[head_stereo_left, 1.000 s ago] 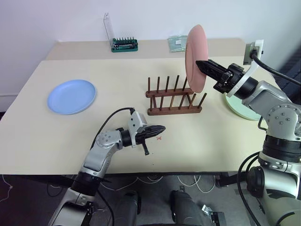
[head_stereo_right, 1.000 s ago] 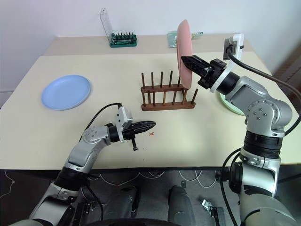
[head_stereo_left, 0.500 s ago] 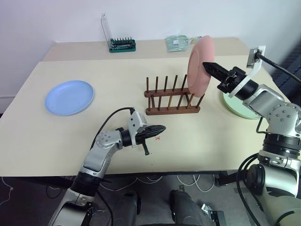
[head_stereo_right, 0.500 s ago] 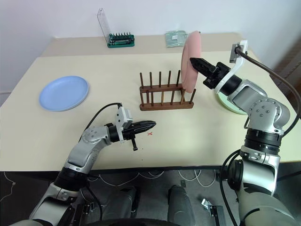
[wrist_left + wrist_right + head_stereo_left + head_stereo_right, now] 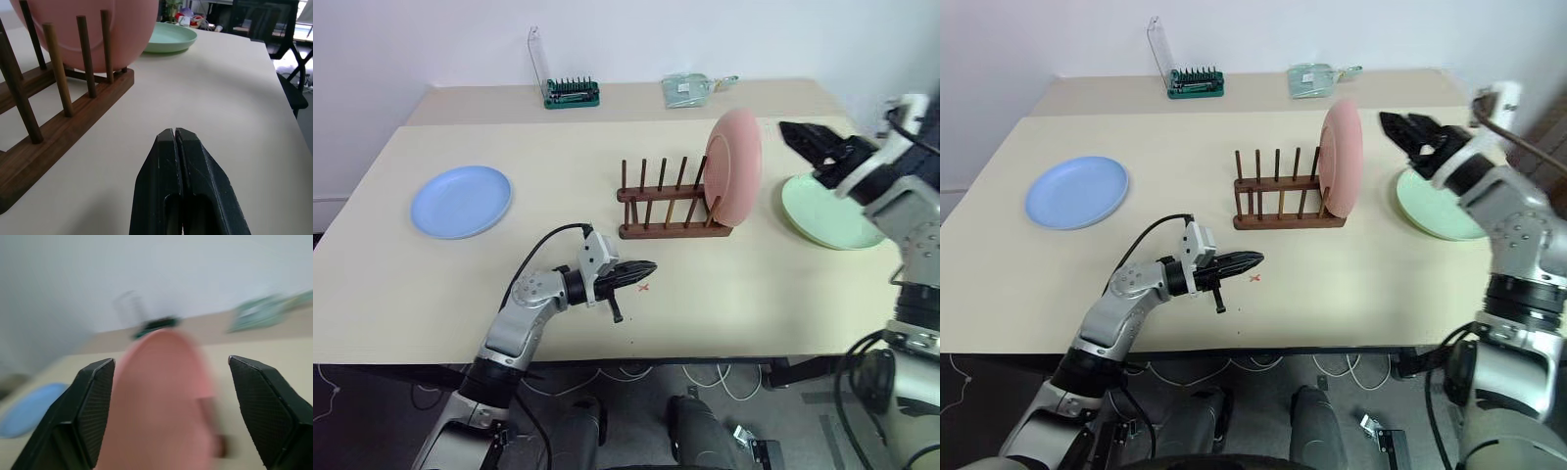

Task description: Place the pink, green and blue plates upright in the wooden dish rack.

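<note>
Pink plate (image 5: 735, 172) upright in wooden dish rack (image 5: 671, 210) | my right end effector (image 5: 802, 140) released, green plate (image 5: 828, 210) flat on counter just below it, nearest | left end effector (image 5: 641, 271) clenched, empty | blue plate (image 5: 462, 200) far left.

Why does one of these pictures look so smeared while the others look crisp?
The right wrist view is blurred: the pink plate and the table behind it are smeared. The left wrist view is crisp up close, showing the wooden dish rack and left gripper sharply. Both eye views are evenly lit, with soft shadows.
</note>
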`<state>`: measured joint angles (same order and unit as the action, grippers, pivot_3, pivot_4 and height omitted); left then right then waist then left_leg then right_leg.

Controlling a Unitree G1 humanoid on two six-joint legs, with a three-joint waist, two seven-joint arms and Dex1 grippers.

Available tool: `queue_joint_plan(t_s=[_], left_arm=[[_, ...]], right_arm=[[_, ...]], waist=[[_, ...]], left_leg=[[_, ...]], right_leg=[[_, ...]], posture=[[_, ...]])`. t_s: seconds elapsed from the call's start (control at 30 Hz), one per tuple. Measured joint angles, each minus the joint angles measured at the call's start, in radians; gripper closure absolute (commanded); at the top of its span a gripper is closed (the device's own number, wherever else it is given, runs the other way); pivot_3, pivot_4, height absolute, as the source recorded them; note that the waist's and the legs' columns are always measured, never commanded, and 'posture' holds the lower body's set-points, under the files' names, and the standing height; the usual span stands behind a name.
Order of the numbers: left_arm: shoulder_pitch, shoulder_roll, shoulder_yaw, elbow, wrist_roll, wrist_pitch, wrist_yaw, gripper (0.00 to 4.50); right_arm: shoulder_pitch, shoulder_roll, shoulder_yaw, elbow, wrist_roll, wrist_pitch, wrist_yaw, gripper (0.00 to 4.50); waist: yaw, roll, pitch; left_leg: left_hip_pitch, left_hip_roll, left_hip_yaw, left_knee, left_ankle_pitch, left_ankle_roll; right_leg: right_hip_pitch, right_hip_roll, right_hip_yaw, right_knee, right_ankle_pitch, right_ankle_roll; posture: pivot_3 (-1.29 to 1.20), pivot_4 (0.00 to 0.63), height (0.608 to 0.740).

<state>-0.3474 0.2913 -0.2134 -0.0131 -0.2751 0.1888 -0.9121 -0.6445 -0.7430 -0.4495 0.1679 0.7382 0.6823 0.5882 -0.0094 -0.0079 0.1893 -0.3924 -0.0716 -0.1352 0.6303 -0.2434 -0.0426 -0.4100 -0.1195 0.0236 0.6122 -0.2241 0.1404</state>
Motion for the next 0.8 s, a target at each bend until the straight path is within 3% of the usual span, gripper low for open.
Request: queue_joint_plan(t_s=[0.13, 0.23, 0.5, 0.63, 0.8], left_arm=[[0.001, 0.002, 0.000, -0.004, 0.000, 0.002, 0.000, 4.50], [0.000, -0.002, -0.003, -0.004, -0.001, 0.004, -0.004, 4.50], [-0.008, -0.003, -0.007, -0.002, 0.000, 0.002, -0.012, 4.50], [-0.007, -0.004, -0.007, -0.003, 0.001, 0.002, -0.008, 4.50], [0.005, 0.002, -0.006, -0.005, 0.001, 0.002, 0.001, 4.50]], right_arm=[[0.142, -0.112, 0.043, 0.013, -0.145, -0.095, 0.062, 0.66], [0.217, -0.169, 0.190, 0.059, -0.338, -0.236, 0.095, 0.66], [0.168, -0.171, 0.465, 0.300, -0.690, -0.536, 0.105, 0.66], [0.088, -0.144, 0.512, 0.454, -0.787, -0.606, 0.057, 1.83], [0.075, -0.133, 0.517, 0.525, -0.828, -0.655, 0.033, 4.40]], waist=[[-0.007, 0.000, 0.000], [-0.015, 0.002, -0.001], [-0.007, 0.002, -0.001], [-0.006, 0.002, -0.001], [-0.004, 0.002, -0.001]], left_leg=[[0.001, 0.000, 0.002, 0.000, 0.000, 0.000], [0.003, 0.001, 0.005, 0.000, 0.000, 0.000], [0.002, 0.001, 0.005, 0.001, 0.000, 0.000], [0.002, 0.001, 0.004, 0.000, 0.000, 0.000], [0.002, 0.000, 0.004, 0.001, 0.000, 0.000]], right_leg=[[0.001, 0.000, 0.001, 0.000, 0.000, 0.000], [0.000, 0.000, 0.002, 0.000, 0.000, 0.000], [0.000, 0.000, 0.003, 0.000, 0.000, 0.000], [0.000, 0.000, 0.003, 0.000, 0.000, 0.000], [0.001, 0.000, 0.003, 0.000, 0.000, 0.000]], posture=[[0.00, 0.150, 0.740], [0.00, 0.150, 0.740], [0.00, 0.150, 0.740], [0.00, 0.150, 0.740], [0.00, 0.150, 0.740]])
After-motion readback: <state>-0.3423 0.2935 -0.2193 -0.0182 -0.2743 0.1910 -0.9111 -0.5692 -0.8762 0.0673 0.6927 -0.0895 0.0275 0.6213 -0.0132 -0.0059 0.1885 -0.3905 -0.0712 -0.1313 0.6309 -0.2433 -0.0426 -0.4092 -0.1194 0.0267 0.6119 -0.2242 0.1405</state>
